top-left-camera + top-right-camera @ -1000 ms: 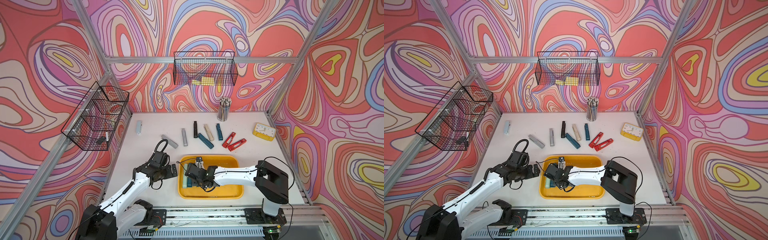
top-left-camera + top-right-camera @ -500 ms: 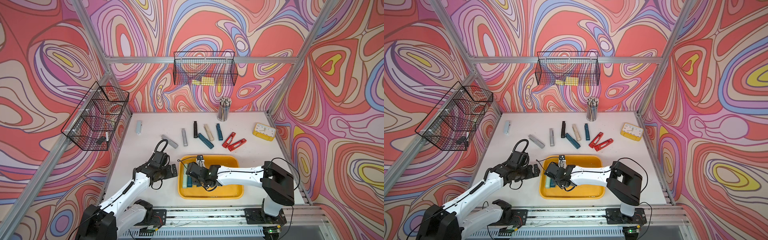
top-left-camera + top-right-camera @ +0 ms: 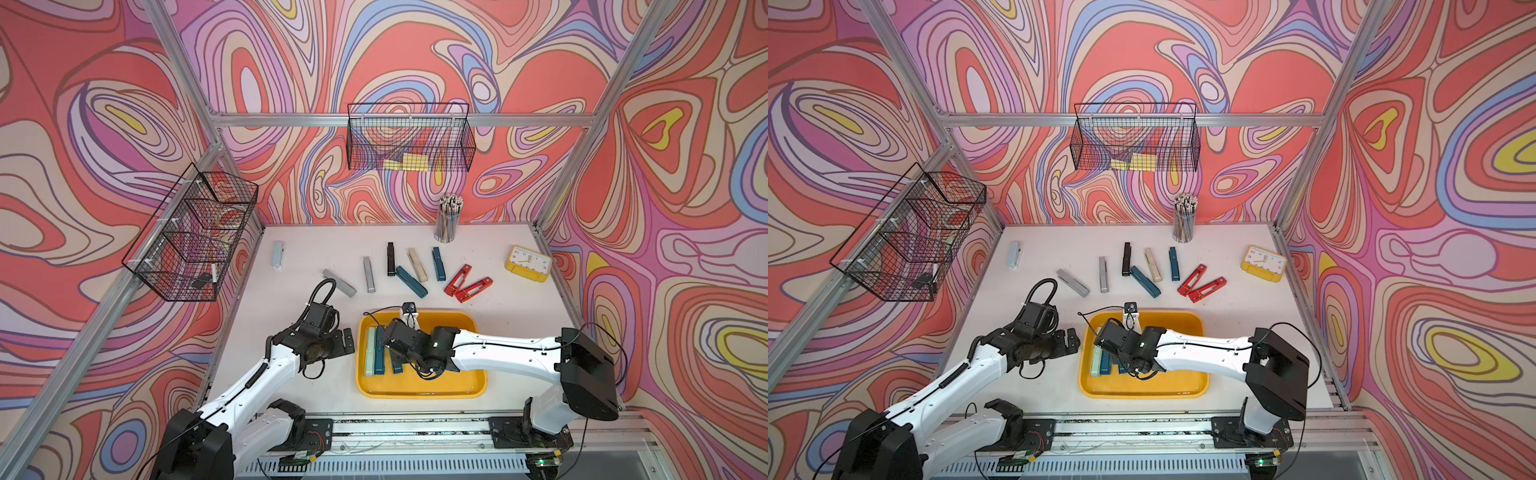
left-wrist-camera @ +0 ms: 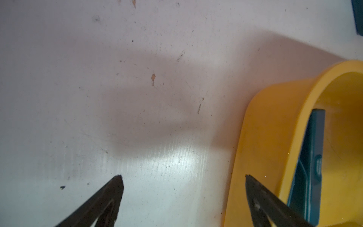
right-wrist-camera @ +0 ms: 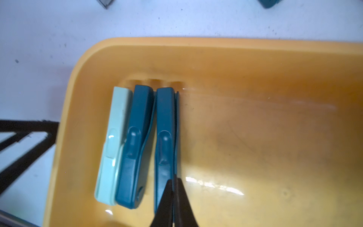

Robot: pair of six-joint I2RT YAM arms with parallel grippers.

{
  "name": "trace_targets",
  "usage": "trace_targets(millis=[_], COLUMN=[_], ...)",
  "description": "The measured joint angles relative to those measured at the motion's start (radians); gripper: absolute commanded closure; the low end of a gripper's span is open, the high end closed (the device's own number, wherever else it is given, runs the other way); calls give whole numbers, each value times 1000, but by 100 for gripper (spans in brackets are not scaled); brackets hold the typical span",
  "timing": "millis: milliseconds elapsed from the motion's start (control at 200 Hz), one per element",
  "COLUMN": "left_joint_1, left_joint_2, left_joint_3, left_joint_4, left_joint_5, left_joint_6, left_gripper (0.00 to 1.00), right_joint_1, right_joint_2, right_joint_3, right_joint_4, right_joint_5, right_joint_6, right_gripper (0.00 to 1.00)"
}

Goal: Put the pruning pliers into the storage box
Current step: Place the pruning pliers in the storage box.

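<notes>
Three pruning pliers [image 5: 135, 147] lie side by side in the left end of the storage box [image 3: 419, 390], at the front of the tabletop [image 3: 519, 311]. Behind the box, nine more pliers [image 3: 369, 274] spread in a row. A clock [image 3: 528, 269] lies to their right and a pencil cup [image 3: 446, 224] behind them. The left pincer [image 4: 183, 176] sits just left of the box.
</notes>
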Motion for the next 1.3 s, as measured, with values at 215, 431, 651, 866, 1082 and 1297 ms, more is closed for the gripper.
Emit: trace_targets(millis=[215,431,651,866,1082,1297], left_joint_1=[0,0,0,0,0,0], left_joint_2=[0,0,0,0,0,0], left_joint_3=[0,0,0,0,0,0], left_joint_4=[0,0,0,0,0,0], left_joint_5=[0,0,0,0,0,0], left_joint_6=[0,0,0,0,0,0], left_gripper=[2,2,2,2,2,2], right_joint_1=[-51,-77,-82,-85,-85,-85], right_joint_2=[16,68,93,129,136,136], right_joint_3=[-51,-79,-80,-76,-74,-71], right_joint_4=[19,83,141,178,196,207], right_joint_5=[-10,-42,-69,-103,-124,-141], right_joint_6=[-24,-53,-85,-109,-117,-119], right_gripper=[100,100,100,100,100,100])
